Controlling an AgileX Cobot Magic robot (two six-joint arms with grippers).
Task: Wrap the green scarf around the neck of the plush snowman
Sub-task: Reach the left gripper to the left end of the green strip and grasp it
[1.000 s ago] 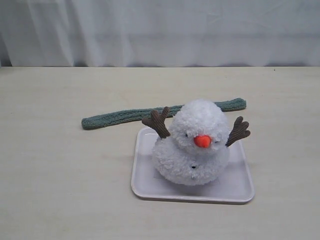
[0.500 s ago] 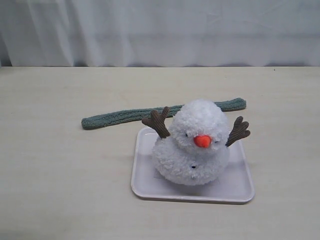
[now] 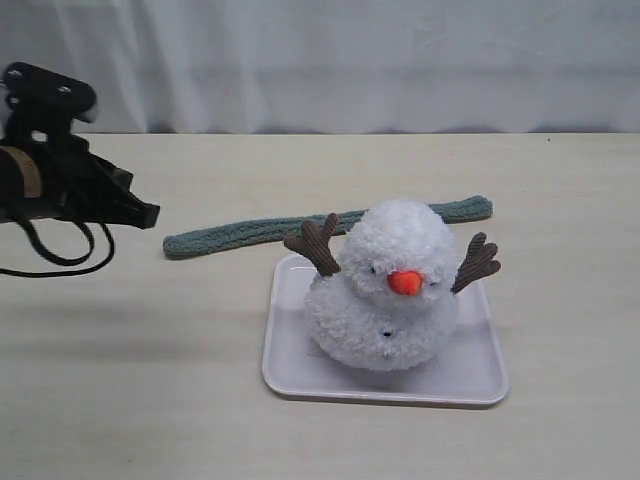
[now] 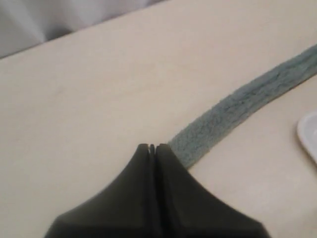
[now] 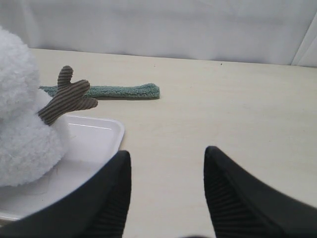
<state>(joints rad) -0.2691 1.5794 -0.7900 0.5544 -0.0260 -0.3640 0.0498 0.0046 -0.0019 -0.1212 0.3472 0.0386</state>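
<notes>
The plush snowman (image 3: 390, 285) sits upright on a white tray (image 3: 480, 375), orange nose facing forward, brown arms raised. The green scarf (image 3: 250, 232) lies flat on the table behind it, running from the left to beyond the snowman's head; its neck is bare. My left gripper (image 3: 150, 213) hovers just left of the scarf's left end, jaws pressed together and empty; the scarf (image 4: 242, 106) runs away from the tips (image 4: 152, 147). My right gripper (image 5: 166, 156) is open over bare table beside the tray (image 5: 106, 131), with the snowman (image 5: 22, 114) and the scarf's end (image 5: 133, 91) in view; it does not show in the exterior view.
A pale curtain (image 3: 330, 60) hangs behind the table's far edge. The wooden tabletop (image 3: 150, 380) stretches wide around the tray. A black cable (image 3: 60, 255) loops under the left arm.
The left arm has come into the exterior view from the left and now hovers near the scarf's left end. Snowman, scarf and tray have not moved.
</notes>
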